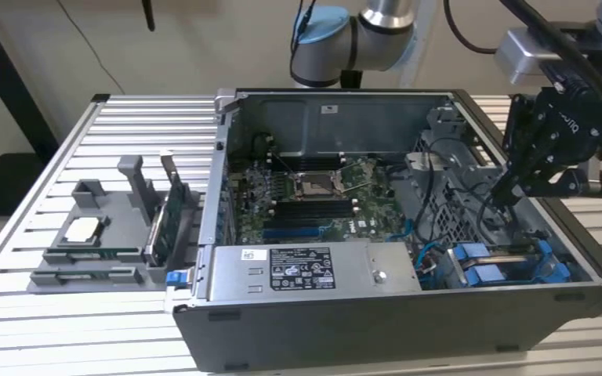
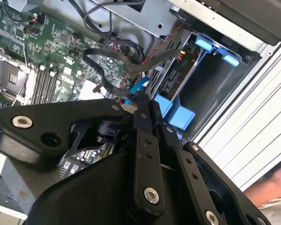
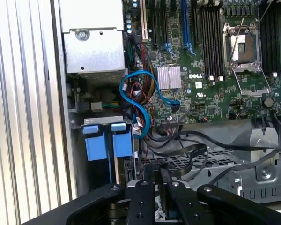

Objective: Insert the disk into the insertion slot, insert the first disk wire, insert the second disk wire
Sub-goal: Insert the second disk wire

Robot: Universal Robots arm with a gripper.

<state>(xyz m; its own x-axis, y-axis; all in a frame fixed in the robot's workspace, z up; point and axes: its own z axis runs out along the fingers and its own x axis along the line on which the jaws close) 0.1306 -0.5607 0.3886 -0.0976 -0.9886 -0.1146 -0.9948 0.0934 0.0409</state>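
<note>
The disk (image 2: 175,75) stands on edge inside the insertion slot (image 2: 215,89), a grey bay with blue clips in the case's front corner at the exterior view's right (image 1: 536,266). In the first wrist view the disk's dark edge (image 3: 129,169) shows beside the blue carrier blocks (image 3: 103,145). My gripper (image 1: 505,194) hangs just above the bay. Its fingertips (image 2: 143,99) are pressed together on the end of a flat black wire (image 2: 105,82) that loops back toward the disk's top. A blue wire (image 3: 140,108) curls between the bay and the motherboard.
The open case lies on a slatted table (image 1: 71,157). A grey power-supply box (image 1: 301,266) sits beside the bay, and the motherboard (image 1: 312,196) lies behind it. A perforated cage (image 3: 196,159) carries loose black cables. A grey parts holder (image 1: 103,235) stands outside the case. Part of a person (image 2: 271,187) shows beyond the case wall.
</note>
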